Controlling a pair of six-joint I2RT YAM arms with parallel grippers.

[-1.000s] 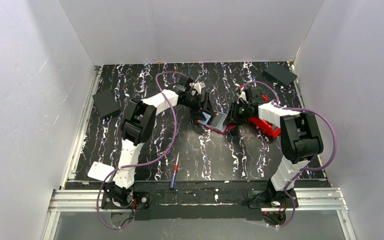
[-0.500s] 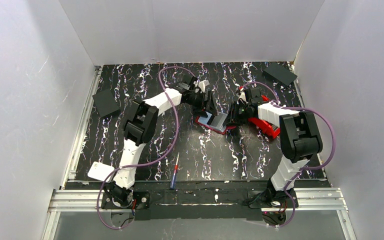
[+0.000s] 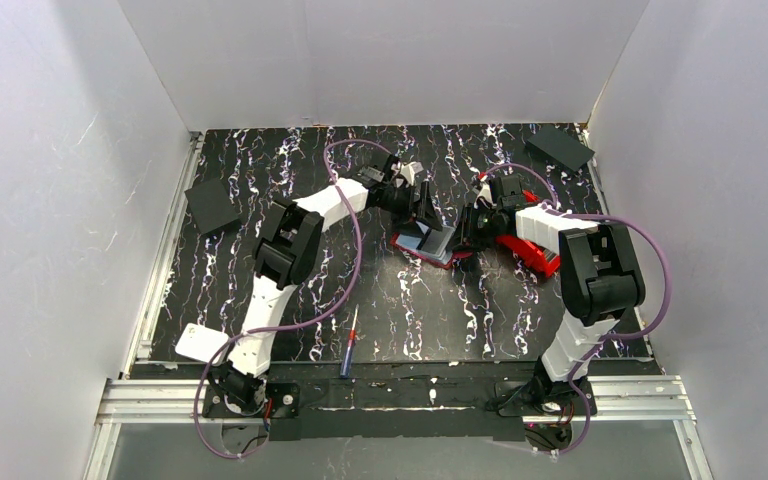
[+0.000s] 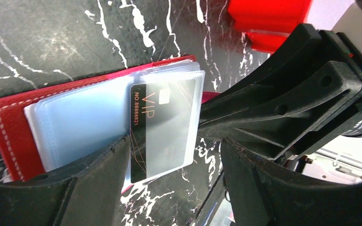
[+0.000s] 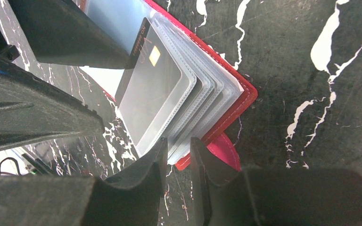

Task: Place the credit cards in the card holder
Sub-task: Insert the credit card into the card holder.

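Note:
The red card holder (image 3: 412,243) lies open mid-table, its clear sleeves fanned out. A dark "VIP" credit card (image 4: 165,127) lies on the top sleeve, its lower end within the sleeve's outline; it also shows in the right wrist view (image 5: 153,89). My left gripper (image 4: 174,160) is open and straddles that card's lower end, its left finger against the card's edge. My right gripper (image 5: 178,150) is shut on the edge of the holder's clear sleeves (image 5: 202,99). The holder's red cover shows in the left wrist view (image 4: 4,127) and the right wrist view (image 5: 245,94).
A red open-topped bin (image 3: 532,255) stands just right of the holder, under the right arm. Black flat squares lie at the far left (image 3: 212,207) and back right (image 3: 560,148). A white card-like thing (image 3: 198,343) and a pen-like tool (image 3: 348,345) lie near the front edge.
My left gripper has moved right and closer over the holder, and less of the card's pale face shows from above. The right gripper has stayed put on the sleeves.

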